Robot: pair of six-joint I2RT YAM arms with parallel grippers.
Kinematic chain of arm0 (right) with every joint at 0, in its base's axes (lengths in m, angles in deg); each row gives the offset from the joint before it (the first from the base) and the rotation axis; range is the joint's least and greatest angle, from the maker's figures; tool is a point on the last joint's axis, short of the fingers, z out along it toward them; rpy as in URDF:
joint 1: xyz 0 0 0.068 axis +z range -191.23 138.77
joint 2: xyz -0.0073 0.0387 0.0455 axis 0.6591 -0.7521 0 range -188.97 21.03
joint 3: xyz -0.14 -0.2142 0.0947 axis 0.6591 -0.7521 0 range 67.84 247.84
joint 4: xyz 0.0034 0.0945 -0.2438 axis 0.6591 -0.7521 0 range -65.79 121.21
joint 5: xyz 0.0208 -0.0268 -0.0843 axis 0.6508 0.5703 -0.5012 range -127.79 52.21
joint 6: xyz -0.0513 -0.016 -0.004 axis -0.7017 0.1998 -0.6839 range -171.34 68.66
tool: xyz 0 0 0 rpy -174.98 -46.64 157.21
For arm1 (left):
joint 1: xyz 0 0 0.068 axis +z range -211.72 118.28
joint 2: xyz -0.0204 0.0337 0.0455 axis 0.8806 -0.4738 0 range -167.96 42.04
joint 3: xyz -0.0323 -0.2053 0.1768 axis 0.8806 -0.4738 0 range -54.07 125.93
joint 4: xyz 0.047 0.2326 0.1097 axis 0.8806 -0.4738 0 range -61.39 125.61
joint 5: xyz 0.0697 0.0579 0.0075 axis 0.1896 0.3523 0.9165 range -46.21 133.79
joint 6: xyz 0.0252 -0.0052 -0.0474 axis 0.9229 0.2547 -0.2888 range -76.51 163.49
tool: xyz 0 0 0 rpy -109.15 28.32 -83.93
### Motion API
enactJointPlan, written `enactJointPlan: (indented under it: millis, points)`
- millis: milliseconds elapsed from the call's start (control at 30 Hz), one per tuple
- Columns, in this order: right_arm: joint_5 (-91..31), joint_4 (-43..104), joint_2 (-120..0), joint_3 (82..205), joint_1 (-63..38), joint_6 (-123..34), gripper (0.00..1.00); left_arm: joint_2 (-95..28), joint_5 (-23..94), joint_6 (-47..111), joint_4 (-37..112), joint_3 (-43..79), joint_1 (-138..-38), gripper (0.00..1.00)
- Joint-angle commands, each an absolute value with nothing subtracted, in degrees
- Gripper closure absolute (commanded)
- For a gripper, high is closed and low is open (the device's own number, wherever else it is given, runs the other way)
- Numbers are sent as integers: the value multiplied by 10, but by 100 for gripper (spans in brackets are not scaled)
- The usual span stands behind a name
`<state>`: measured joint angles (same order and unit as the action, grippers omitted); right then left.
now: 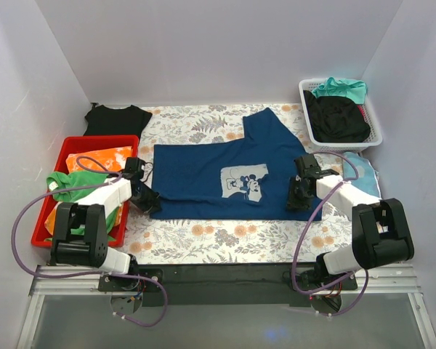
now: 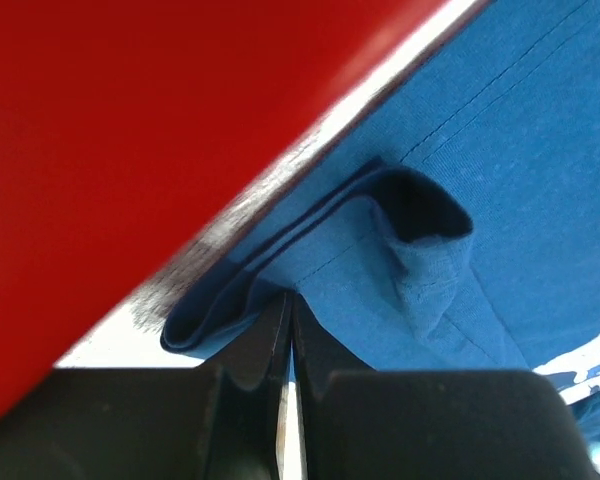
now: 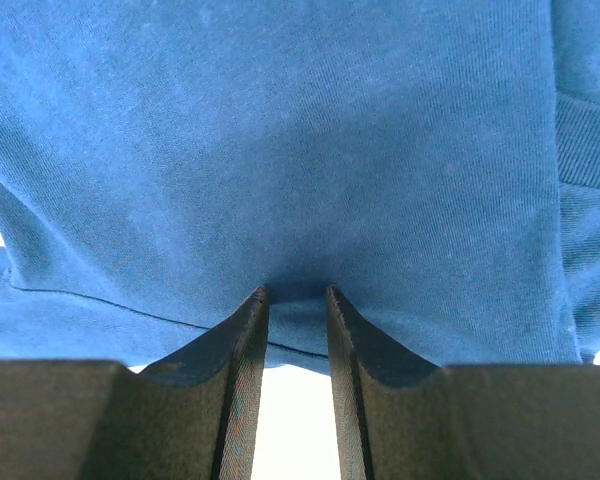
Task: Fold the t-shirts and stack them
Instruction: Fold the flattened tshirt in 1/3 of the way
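Note:
The navy t-shirt point(image 1: 225, 171) with the pale mouse print point(image 1: 243, 183) lies spread on the floral table cover. My left gripper point(image 1: 147, 200) is at its near left corner, shut on a folded edge of the navy cloth point(image 2: 380, 290). My right gripper point(image 1: 299, 196) is at its near right edge. Its jaws stand a narrow gap apart with the shirt's hem point(image 3: 295, 330) between them. A black t-shirt point(image 1: 115, 116) lies at the back left. Another black shirt point(image 1: 338, 120) and a teal one point(image 1: 341, 87) sit in a basket.
A white basket point(image 1: 374, 134) stands at the back right. A red bin point(image 1: 62, 156) with orange and green clothes stands on the left, its wall point(image 2: 130, 130) close to my left gripper. A pale blue cloth point(image 1: 357, 166) lies by the right arm.

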<state>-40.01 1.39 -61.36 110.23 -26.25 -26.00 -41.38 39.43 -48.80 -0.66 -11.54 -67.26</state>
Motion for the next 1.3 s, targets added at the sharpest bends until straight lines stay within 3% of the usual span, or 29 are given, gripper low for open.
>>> enactJointPlan:
  millis: [0, 167, 333, 400, 533, 567, 600, 767, 933, 1000, 1267]
  points:
    - [-366, -115, -621, 1048, -262, -237, 64, -382, 417, -531, -155, -163, -677, 99]
    - [-359, -157, -562, 1055, -262, -215, 65, -358, 410, -519, -170, -149, -677, 99]
    - [-395, -182, -484, 1098, -260, -205, 66, -371, 431, -471, -158, -50, -677, 99]
    - [-409, -186, -461, 1130, -260, -201, 65, -381, 454, -452, -150, 14, -677, 93]
    - [-416, -185, -464, 1179, -259, -202, 63, -438, 462, -393, -120, 114, -678, 67]
    - [-416, -184, -476, 1191, -259, -203, 63, -456, 463, -382, -101, 131, -678, 37]
    - [-417, -179, -484, 1209, -258, -206, 63, -472, 473, -373, -96, 170, -678, 31]
    - [-439, -160, -538, 1265, -258, -222, 63, -607, 493, -324, -66, 289, -678, 20]
    - [-453, -140, -577, 1306, -258, -231, 63, -721, 513, -304, -68, 427, -679, 22]
    - [-454, -132, -583, 1308, -257, -231, 63, -765, 520, -298, -76, 457, -679, 28]
    - [-454, -117, -578, 1275, -257, -220, 64, -847, 551, -280, -89, 534, -679, 36]
